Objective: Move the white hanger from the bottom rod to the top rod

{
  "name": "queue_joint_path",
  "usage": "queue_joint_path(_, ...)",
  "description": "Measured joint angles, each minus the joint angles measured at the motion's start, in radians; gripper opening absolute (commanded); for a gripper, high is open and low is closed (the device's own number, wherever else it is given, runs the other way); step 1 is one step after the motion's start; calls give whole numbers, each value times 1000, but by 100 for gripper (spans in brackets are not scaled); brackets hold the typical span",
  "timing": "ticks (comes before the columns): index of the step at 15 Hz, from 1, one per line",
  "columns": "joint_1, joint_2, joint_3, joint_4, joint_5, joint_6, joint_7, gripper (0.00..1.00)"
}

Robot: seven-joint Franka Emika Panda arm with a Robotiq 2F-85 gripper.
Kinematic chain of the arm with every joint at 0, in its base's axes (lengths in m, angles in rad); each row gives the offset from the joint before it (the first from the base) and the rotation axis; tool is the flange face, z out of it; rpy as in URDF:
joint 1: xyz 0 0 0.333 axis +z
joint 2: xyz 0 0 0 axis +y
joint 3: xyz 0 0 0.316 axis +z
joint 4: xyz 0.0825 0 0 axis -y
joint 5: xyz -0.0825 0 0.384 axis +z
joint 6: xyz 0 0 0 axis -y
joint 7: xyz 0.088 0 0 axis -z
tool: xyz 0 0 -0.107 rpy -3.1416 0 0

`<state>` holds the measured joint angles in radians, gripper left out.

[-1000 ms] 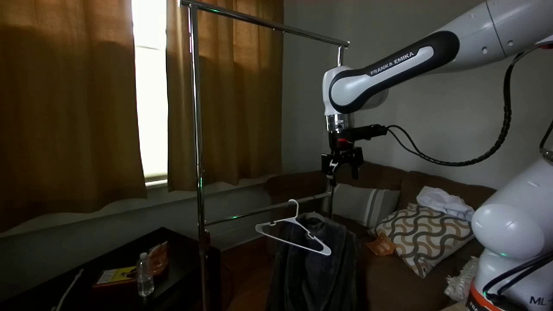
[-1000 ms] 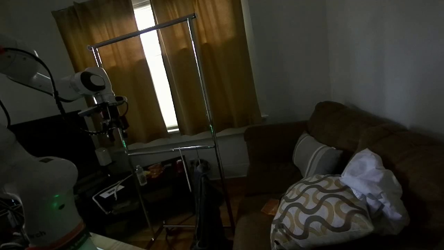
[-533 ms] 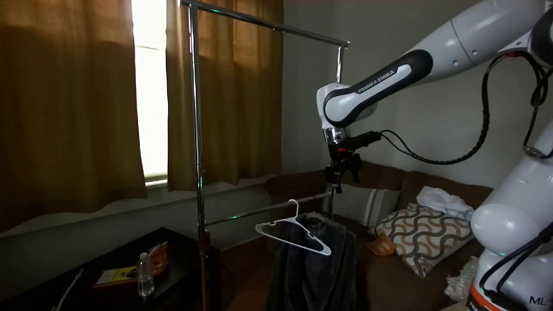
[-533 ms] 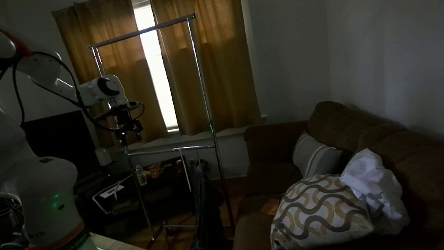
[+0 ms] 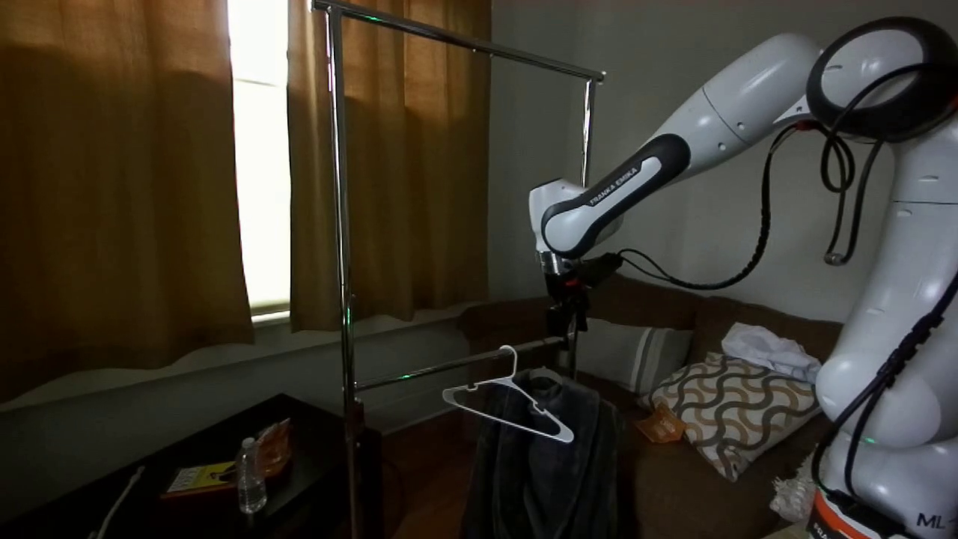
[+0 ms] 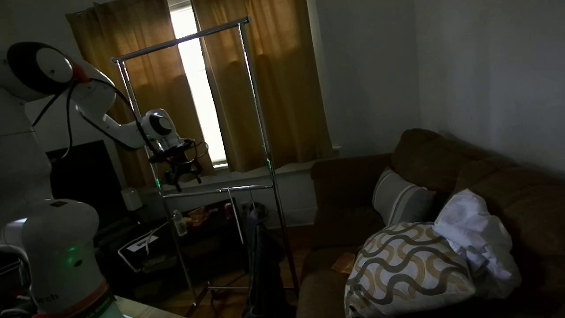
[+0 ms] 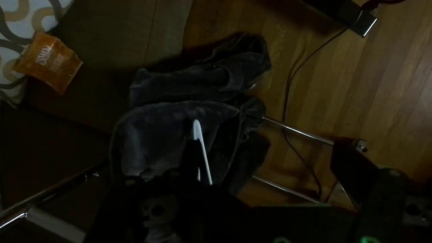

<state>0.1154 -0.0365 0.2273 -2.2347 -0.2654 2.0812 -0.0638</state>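
The white hanger [image 5: 507,381] hangs by its hook on the bottom rod [image 5: 434,368], in front of a dark garment. In an exterior view it shows nearly edge-on [image 6: 235,213], on the bottom rod [image 6: 203,192]. The top rod [image 5: 449,36] is bare; it also shows above the window [image 6: 181,40]. My gripper [image 6: 189,184] is open and empty, pointing down near the bottom rod's height, apart from the hanger. It also shows dark against the sofa [image 5: 566,322]. In the wrist view its fingers [image 7: 270,148] are spread, and the left finger partly covers the hanger [image 7: 197,128].
The dark garment [image 5: 546,464] hangs close behind the hanger; it fills the middle of the wrist view [image 7: 158,131]. Rack uprights [image 5: 340,224] stand at both sides. A sofa with a patterned pillow [image 6: 406,265] and a low dark table with a bottle [image 5: 251,475] are nearby.
The arm has reached further out and lowered, bringing my gripper down and closer to the rack and the hanger. The hanger, garment and rack have not moved.
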Motion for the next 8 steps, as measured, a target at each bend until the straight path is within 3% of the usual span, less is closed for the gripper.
queue_joint_path(5,3,26,-12,18,-2,-27,13,100)
queue_joint_path(8,-14,87,-69,11,-1,-36,62,100)
